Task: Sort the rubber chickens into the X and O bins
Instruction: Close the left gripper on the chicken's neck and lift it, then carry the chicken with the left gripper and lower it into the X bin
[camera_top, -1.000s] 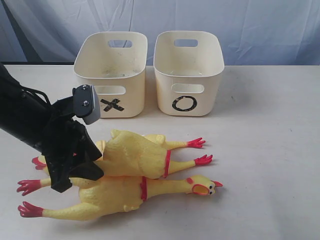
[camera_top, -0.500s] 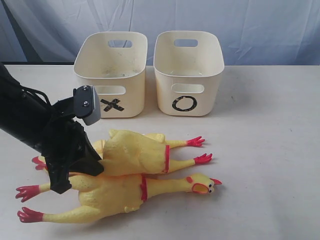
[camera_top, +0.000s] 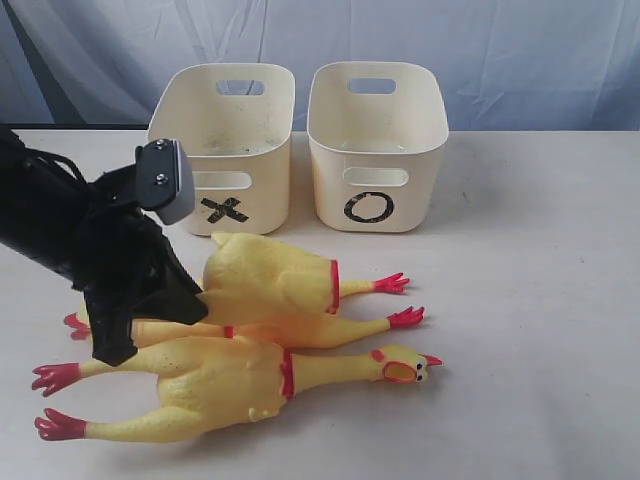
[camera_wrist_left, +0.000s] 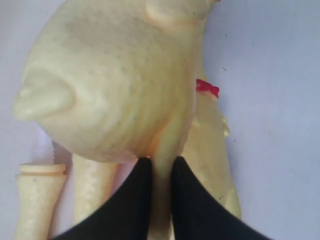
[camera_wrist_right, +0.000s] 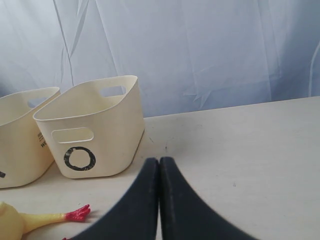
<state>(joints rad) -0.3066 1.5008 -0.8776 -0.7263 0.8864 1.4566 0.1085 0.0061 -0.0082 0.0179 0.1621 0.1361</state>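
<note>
Left wrist view: the left claw (camera_wrist_left: 159, 167) is closed narrow on a leg of the top chicken (camera_wrist_left: 110, 80), and the rubber fills the gap between the jaws.

Change noted: compared with a second ago, the claw has risen and drawn back toward the X bin (camera_top: 270, 195). The held end of the top chicken now stands clear of the pile and tilts up, just in front of that bin. Its neck end trails low, away from the X bin toward the O bin (camera_top: 420, 190).

The lift has exposed a middle chicken (camera_top: 180, 332), its red band now showing, where before it was largely covered.

Finding: the grip looks sound and the first pick is under way. Nothing is in either bin yet.

The front chicken (camera_top: 220, 385) lies flat on the surface (camera_top: 540, 300), farthest out from the X bin, and is little disturbed.

Count:
- Chickens: three. One is held and two lie on the surface.
- Bins: two, X and O, side by side and both empty.
- Claws: two. The right claw (camera_wrist_right: 159, 162) is closed on nothing and sits high, out beyond the O bin from the X bin.
</note>
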